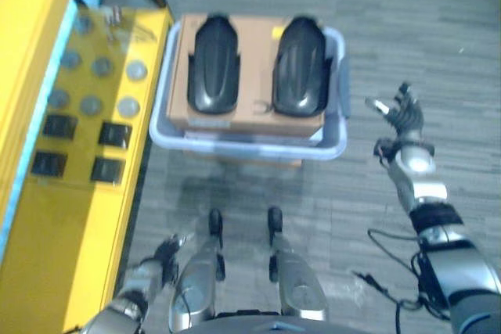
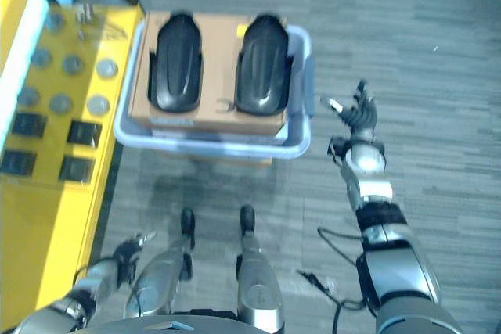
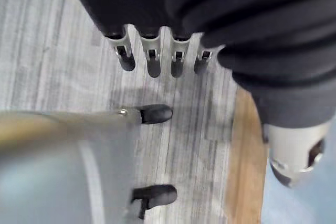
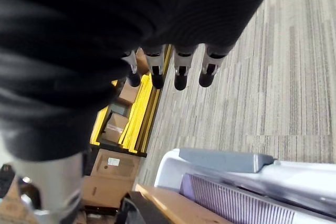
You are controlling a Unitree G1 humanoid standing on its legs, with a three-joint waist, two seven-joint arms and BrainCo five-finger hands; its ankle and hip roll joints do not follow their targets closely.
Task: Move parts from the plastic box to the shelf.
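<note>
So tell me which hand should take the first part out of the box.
Right, probably. The right hand hangs raised and open just beside the box, level with the near black part. The left hand sits low by the shelf, far from both parts.

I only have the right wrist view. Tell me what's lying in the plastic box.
Observer: One black part and a second black part lie side by side on brown cardboard in the plastic box.
Operator: Now give me the left robot hand.
Observer: The left robot hand hangs low beside the yellow shelf, fingers straight, holding nothing.
Operator: Report what's on the shelf.
Observer: Round grey discs and dark square pieces.
</note>
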